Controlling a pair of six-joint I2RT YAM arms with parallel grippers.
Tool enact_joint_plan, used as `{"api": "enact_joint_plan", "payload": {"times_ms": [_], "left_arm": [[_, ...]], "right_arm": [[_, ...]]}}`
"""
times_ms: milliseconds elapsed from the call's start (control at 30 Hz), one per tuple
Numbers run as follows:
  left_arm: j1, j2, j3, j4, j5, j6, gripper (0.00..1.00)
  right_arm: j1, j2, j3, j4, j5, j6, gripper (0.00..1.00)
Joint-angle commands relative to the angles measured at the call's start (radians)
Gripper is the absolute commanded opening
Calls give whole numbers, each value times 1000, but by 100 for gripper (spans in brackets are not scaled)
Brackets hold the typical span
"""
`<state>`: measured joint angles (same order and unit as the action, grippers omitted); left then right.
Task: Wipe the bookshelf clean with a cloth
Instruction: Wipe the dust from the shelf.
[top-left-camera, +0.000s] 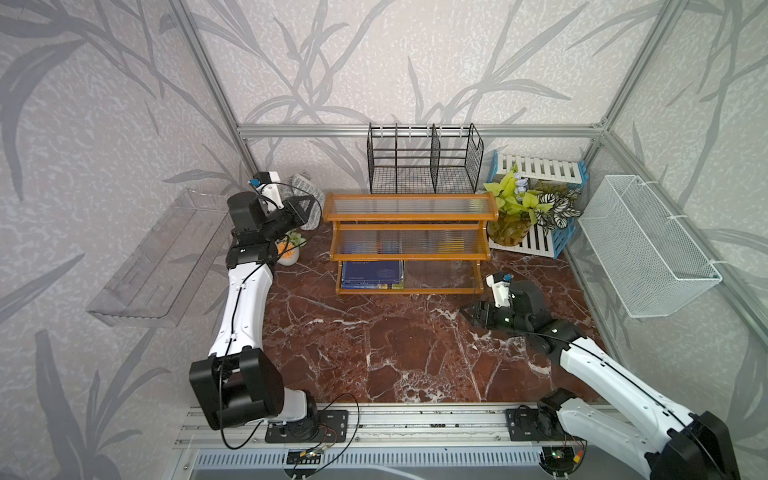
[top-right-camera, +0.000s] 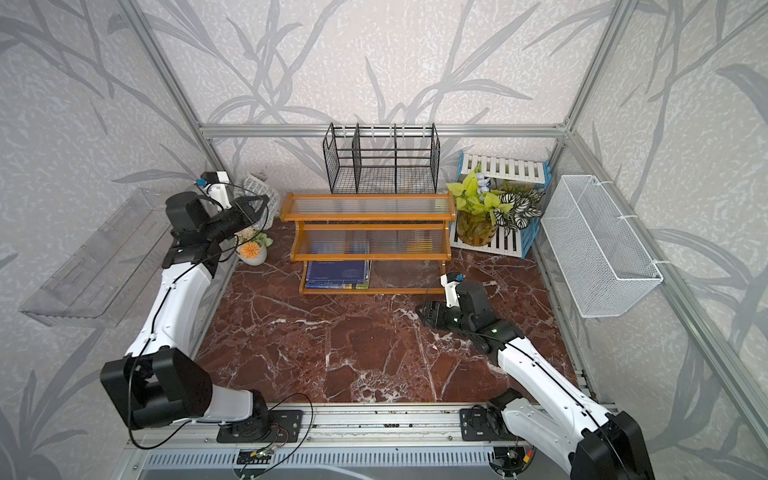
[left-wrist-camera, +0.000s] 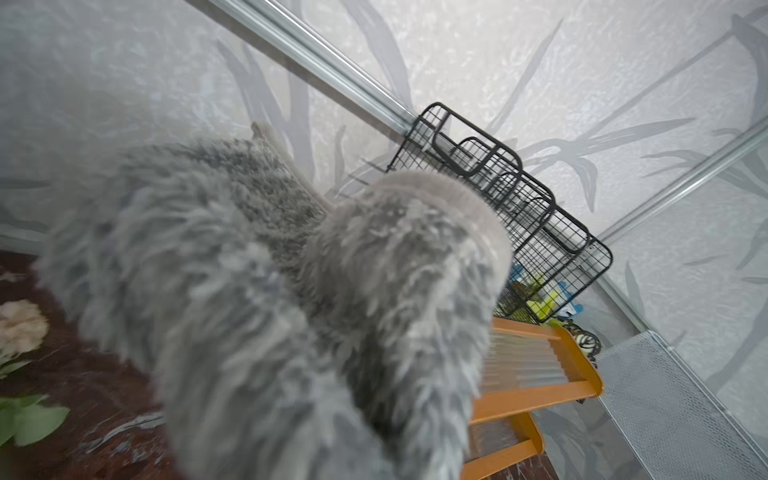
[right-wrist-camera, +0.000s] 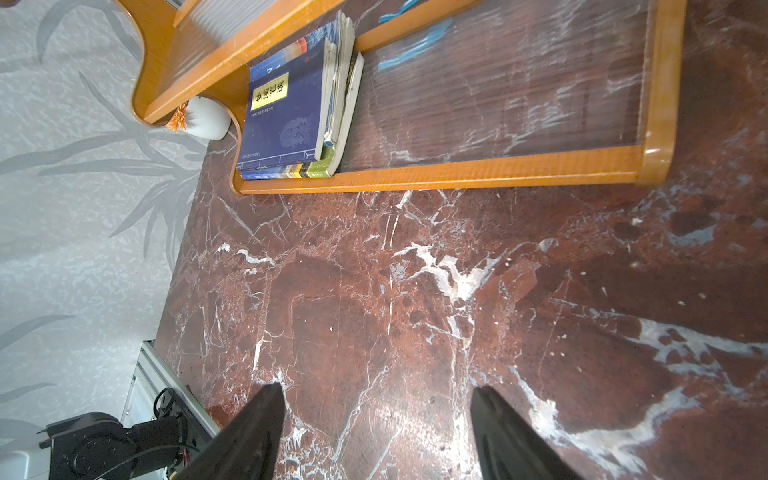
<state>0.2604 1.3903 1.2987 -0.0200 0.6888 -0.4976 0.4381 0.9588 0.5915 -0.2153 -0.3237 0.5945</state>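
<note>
Now the left gripper (top-left-camera: 308, 211), jaws pinching the cloth (top-left-camera: 306, 187), hangs beside the left end of the bookshelf (top-left-camera: 409, 218), while the right gripper (right-wrist-camera: 374, 392) spreads wide over open marble tabletop (top-left-camera: 374, 353).

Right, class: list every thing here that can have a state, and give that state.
left gripper: shut on the cloth.
cloth: bunched in the grip.
right gripper: open, empty.
bookshelf: upright, books on its bottom tier.
black wire rack: upright, empty.
white wire basket: hanging, empty.
</note>
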Motion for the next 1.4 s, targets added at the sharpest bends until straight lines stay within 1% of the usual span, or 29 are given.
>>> {"api": "enact_joint_plan", "payload": {"times_ms": [0,67,133,267,367,500,633,833,967,1067,1233,1300,1367], "left_arm": [[18,-47,-105,-73,-150,69,6],[19,-71,-183,-80,-216,88,6],[19,-84,-264,-70,-242,93,6],[15,-81,-434,18,-228,54,6],[-10,-38,-511,89,-221,28,6],[-60,50,-549,154,-257,19,6],[-79,150,-565,231,-273,-1,6],[-96,304,-556,295,-288,17,5],[-107,363,-578,353,-217,-8,5],[-115,343,-626,405,-153,-43,5],[-137,247,-712,461,-85,-80,6],[-143,203,-734,448,-79,-84,5],[-145,158,-749,395,-100,-80,5]], "right_arm": [[-5,-25,-16,-15,-1,3,75],[-5,-29,-18,-18,-3,3,76],[-4,-33,-19,-19,-2,4,76],[-4,-29,-22,-5,-1,5,76],[-4,-13,-18,4,-17,4,76],[-4,8,-8,5,-39,-5,76],[-4,10,-2,-2,-42,-5,76],[-4,5,-1,-2,-25,-1,76],[-4,16,9,-7,-26,-4,76],[-4,20,18,-23,-28,-9,77],[-4,24,15,-19,-31,-5,77],[-4,22,17,-18,-42,-2,77],[-4,18,18,-19,-53,1,77]]}}
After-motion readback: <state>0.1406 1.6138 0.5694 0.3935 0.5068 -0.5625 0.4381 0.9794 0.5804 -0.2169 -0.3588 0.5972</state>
